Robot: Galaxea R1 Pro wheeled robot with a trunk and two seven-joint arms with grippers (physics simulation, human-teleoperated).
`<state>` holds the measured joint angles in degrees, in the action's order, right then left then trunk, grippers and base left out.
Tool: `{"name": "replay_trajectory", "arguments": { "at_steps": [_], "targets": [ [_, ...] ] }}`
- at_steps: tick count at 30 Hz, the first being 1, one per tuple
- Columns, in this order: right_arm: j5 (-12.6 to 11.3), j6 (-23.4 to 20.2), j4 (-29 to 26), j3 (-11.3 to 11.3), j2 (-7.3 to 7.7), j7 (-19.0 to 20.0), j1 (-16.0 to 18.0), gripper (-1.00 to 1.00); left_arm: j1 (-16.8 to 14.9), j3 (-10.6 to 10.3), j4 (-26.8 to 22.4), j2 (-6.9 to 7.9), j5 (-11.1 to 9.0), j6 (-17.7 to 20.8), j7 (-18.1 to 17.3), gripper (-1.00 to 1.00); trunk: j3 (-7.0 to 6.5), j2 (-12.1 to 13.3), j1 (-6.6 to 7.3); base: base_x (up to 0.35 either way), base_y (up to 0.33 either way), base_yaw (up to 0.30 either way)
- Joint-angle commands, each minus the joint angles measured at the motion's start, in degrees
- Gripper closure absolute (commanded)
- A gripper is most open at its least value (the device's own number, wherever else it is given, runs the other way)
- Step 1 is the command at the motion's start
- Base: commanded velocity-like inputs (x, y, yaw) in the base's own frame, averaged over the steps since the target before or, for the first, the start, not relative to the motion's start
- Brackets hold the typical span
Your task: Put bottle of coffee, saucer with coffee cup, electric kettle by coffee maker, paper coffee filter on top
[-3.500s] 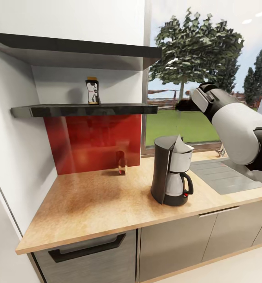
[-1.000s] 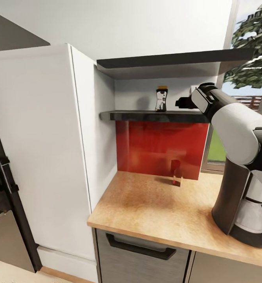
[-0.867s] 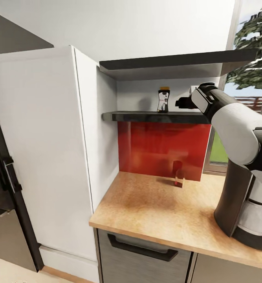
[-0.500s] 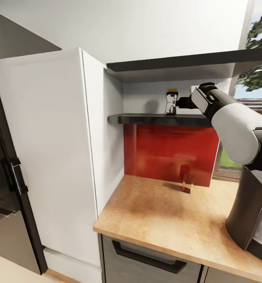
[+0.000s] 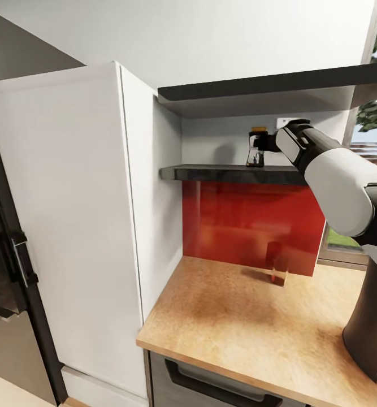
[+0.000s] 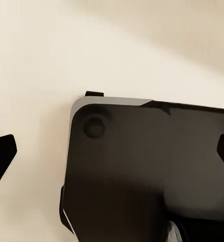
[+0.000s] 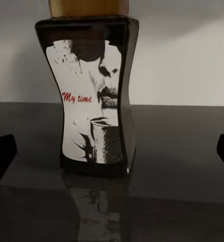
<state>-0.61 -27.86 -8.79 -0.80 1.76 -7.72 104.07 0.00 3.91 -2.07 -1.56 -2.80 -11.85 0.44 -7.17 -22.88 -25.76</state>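
Bottle [image 5: 256, 148]: stands upright on the shelf [image 5: 222, 173], about midway along its length and close to the front edge; the yellow cap is up and the label [image 7: 89, 101] faces the right arm, so a level approach can meet the waist square-on.
Right gripper [image 5: 260, 142]: raised to shelf height and right at the bottle. In the right wrist view both dark fingertips [image 7: 1, 154] sit wide at the frame's sides with the bottle centred between them and clear of each. The claw is released, not yet closed on anything.
Reason for the pose: judged as the pre-grasp of the bottle step. Spread fingers leave room to slide in either side of the narrow waist, where a closing grip should seat best.
Left gripper [image 6: 112, 156]: fingertips spread wide, nothing between them; it looks down on a dark rounded-corner body [image 6: 147, 166] over a pale floor, parked out of the way.
Worktop [image 5: 239, 322]: bare light wood below the shelf, free for the set-down; a small glass [image 5: 278, 270] stands at its back edge against the red backsplash [image 5: 250, 226].
Coffee maker [image 5: 372, 322]: black body at the worktop's right end, partly cut off by the frame.
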Motion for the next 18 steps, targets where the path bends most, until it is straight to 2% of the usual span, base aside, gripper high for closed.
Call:
{"name": "replay_trajectory", "arguments": {
  "at_steps": [1,4,12,18],
  "targets": [
    [-0.1,1.3,-0.1,-0.1,-0.01,-0.2,0.0,-1.00,0.0,0.3,0.0,-0.02,-0.2,-0.2,0.0,-1.00,0.02,0.0,-0.02,0.002,0.001,0.000],
    [-0.1,3.5,-0.1,-0.1,-0.01,-0.2,0.0,-1.00,0.0,0.4,0.0,-0.02,-0.2,-0.1,0.0,-1.00,0.02,0.0,-0.02,0.000,0.000,0.000],
    [-0.1,4.0,0.0,-0.1,-0.01,-0.1,0.0,-1.00,0.0,0.4,0.1,0.06,-0.2,0.0,0.1,-1.00,0.02,0.0,-0.02,0.000,0.000,0.000],
    [-0.1,4.0,1.6,-0.1,-0.01,-0.1,0.0,-1.00,0.1,0.3,0.2,0.12,-0.2,0.1,0.2,-1.00,0.02,0.0,-0.02,0.222,0.000,0.000]
  ]
}}
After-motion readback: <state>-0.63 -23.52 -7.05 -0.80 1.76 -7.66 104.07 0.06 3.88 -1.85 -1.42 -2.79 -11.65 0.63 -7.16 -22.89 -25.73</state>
